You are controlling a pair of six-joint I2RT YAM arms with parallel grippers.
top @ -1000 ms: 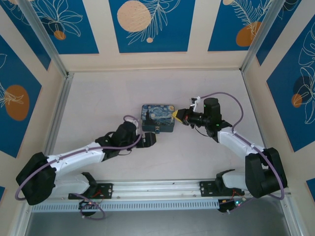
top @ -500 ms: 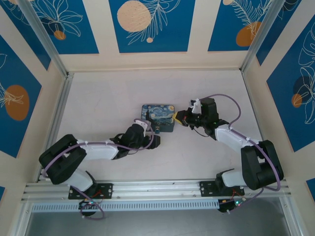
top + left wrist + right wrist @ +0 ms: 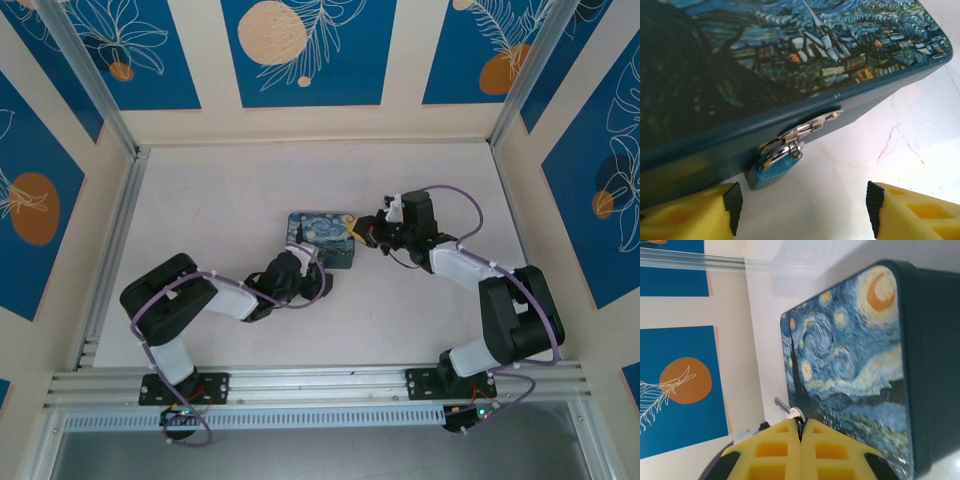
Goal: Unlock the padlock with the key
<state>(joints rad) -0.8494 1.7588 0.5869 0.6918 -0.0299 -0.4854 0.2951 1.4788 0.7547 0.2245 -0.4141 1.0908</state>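
Note:
The small blue padlock (image 3: 774,169) hangs by its silvery shackle from the metal hasp (image 3: 812,126) on the front of the Starry Night box (image 3: 322,238), its body resting on the table. My left gripper (image 3: 802,206) is open just in front of it. The padlock lies toward the left pad (image 3: 733,201), not touching it, and the right pad (image 3: 872,204) stands well off to the side. My right gripper (image 3: 800,426) is shut on the key (image 3: 788,410). The key's silvery blade pokes out of the fingertips, above the box lid (image 3: 850,355), near the box's right end (image 3: 350,235).
The box sits mid-table on the pale marbled surface (image 3: 880,140). Both arms reach in toward it, the left gripper (image 3: 318,278) from the front and the right gripper (image 3: 360,232) from the right. Metal frame rails (image 3: 110,230) and printed walls enclose the table.
My left arm has swung right and pushed in toward the box's front, and its jaws have narrowed. My right gripper has shifted slightly farther back with the key.

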